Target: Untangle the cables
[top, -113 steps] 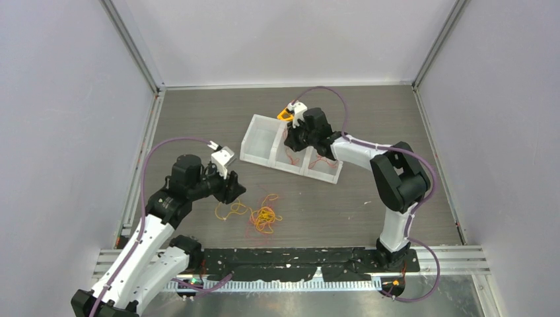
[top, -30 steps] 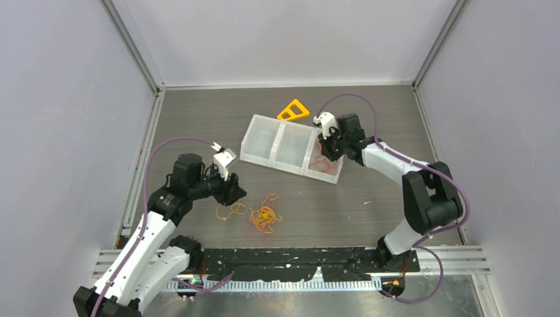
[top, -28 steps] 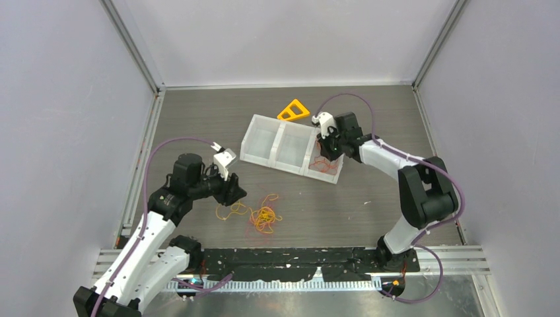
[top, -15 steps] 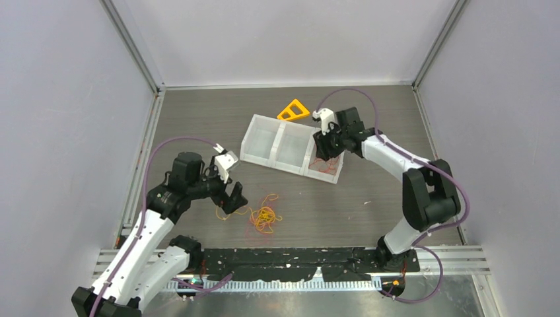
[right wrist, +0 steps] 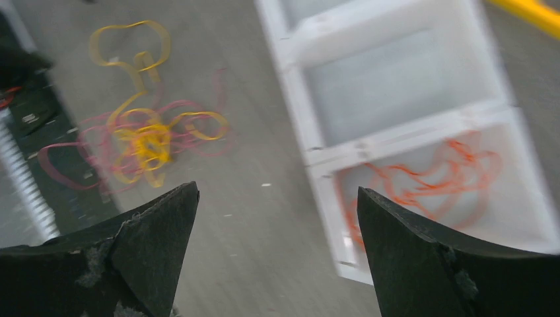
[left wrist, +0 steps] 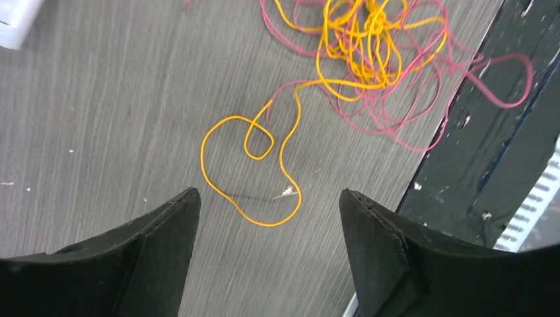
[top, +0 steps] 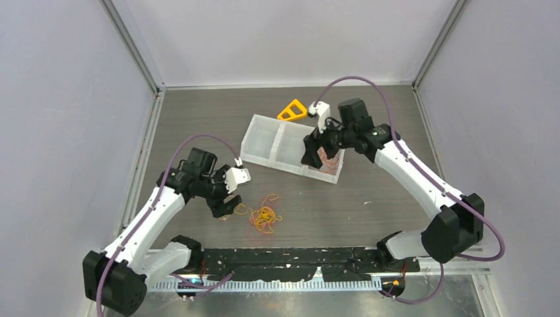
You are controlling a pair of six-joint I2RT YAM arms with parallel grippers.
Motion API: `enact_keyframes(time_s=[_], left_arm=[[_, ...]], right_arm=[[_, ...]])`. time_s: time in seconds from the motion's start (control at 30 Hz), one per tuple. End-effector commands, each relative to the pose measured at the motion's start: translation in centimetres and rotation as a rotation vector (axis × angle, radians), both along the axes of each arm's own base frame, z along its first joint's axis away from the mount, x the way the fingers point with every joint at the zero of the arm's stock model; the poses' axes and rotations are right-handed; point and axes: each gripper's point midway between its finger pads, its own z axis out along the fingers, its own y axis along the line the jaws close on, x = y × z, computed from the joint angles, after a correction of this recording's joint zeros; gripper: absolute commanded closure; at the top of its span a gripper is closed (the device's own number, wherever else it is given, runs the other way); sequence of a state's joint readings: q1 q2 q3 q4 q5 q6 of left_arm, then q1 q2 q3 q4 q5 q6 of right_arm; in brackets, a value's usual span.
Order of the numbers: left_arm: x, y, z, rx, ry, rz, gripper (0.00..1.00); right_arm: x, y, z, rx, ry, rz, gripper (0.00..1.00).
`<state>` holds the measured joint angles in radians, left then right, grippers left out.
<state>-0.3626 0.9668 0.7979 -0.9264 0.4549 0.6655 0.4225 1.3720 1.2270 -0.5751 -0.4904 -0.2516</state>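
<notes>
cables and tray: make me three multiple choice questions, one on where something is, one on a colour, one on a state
1. Where does the orange-red cable lie?
A. on the black strip
B. in the middle compartment
C. in an end compartment of the white tray

2. What colour is the loose loop below the left pincer?
A. blue
B. yellow
C. green

3. How does the right pincer stand?
A. open, holding nothing
B. shut on a cable
C. shut on the tray wall

Answers:
1 C: the right wrist view shows it inside the end compartment.
2 B: the left wrist view shows a yellow loop.
3 A: its fingers stand wide apart with nothing between them.
</notes>
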Motion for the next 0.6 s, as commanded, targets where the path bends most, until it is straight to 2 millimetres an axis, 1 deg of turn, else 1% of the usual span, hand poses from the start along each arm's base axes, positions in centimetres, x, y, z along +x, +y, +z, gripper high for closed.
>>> enact_keyframes(time_s=[0.0, 0.03, 0.07, 0.1, 0.13, 0.17, 0.2, 0.23, 0.27, 0.3, 0.33, 0.37, 0.4, 0.43, 0.47, 0.5, 0.57], left_arm=[[0.3, 1.1, -0.6, 0.02, -0.025, -0.103, 0.24], [0.2, 0.9, 0.0, -0.035, -0.037, -0.108, 0.24], [0.2, 0.7, 0.5, -0.093, -0.056, -0.108, 0.24], [0.5, 0.9, 1.2, -0.134, -0.093, -0.091, 0.22], [0.6, 1.1, 1.7, -0.162, -0.118, -0.08, 0.21], [0.7, 1.2, 2.0, -0.181, -0.137, -0.069, 0.21], [0.6, 1.3, 2.2, -0.194, -0.15, -0.06, 0.2], [0.3, 1.4, 2.3, -0.209, -0.155, -0.049, 0.2], [0.0, 1.5, 2.4, -0.221, -0.157, -0.048, 0.19], [-0.3, 1.5, 2.5, -0.228, -0.16, -0.052, 0.19], [-0.6, 1.6, 2.4, -0.229, -0.162, -0.056, 0.19], [-0.8, 1.6, 2.3, -0.227, -0.168, -0.057, 0.19], [-0.9, 1.7, 2.3, -0.225, -0.176, -0.055, 0.19], [-0.9, 1.7, 2.2, -0.225, -0.182, -0.054, 0.19], [-1.0, 1.7, 2.1, -0.228, -0.191, -0.055, 0.19], [-1.0, 1.6, 2.1, -0.23, -0.199, -0.059, 0.19], [-0.9, 1.6, 2.1, -0.228, -0.217, -0.062, 0.19]], right_arm=[[-6.6, 5.2, -0.2, 0.06, 0.138, 0.195, 0.04], [-7.9, 6.8, -0.5, 0.063, 0.149, 0.233, 0.04], [-7.9, 7.8, -1.2, 0.063, 0.135, 0.24, 0.04], [-9.1, 9.3, -1.6, 0.062, 0.148, 0.271, 0.03], [-8.9, 10.4, -2.4, 0.058, 0.145, 0.279, 0.03], [-9.6, 11.8, -3.7, 0.034, 0.161, 0.3, 0.03], [-9.5, 12.9, -3.7, 0.04, 0.143, 0.313, 0.02], [-10.1, 14.3, -5.0, 0.02, 0.152, 0.335, 0.02], [-10.9, 15.5, -5.1, 0.017, 0.148, 0.362, 0.01], [-10.8, 16.3, -6.6, -0.003, 0.169, 0.361, 0.01], [-11.6, 17.3, -6.8, -0.005, 0.176, 0.384, 0.0], [-11.8, 17.9, -8.2, -0.026, 0.209, 0.385, 0.0], [-12.3, 18.6, -8.6, -0.031, 0.214, 0.401, 0.0], [-12.3, 19.1, -10.0, -0.047, 0.228, 0.395, 0.0], [-12.6, 19.4, -10.8, -0.058, 0.232, 0.397, 0.0], [-12.4, 19.5, -12.1, -0.076, 0.239, 0.387, 0.0], [-12.5, 19.4, -13.8, -0.105, 0.253, 0.389, 0.05]])
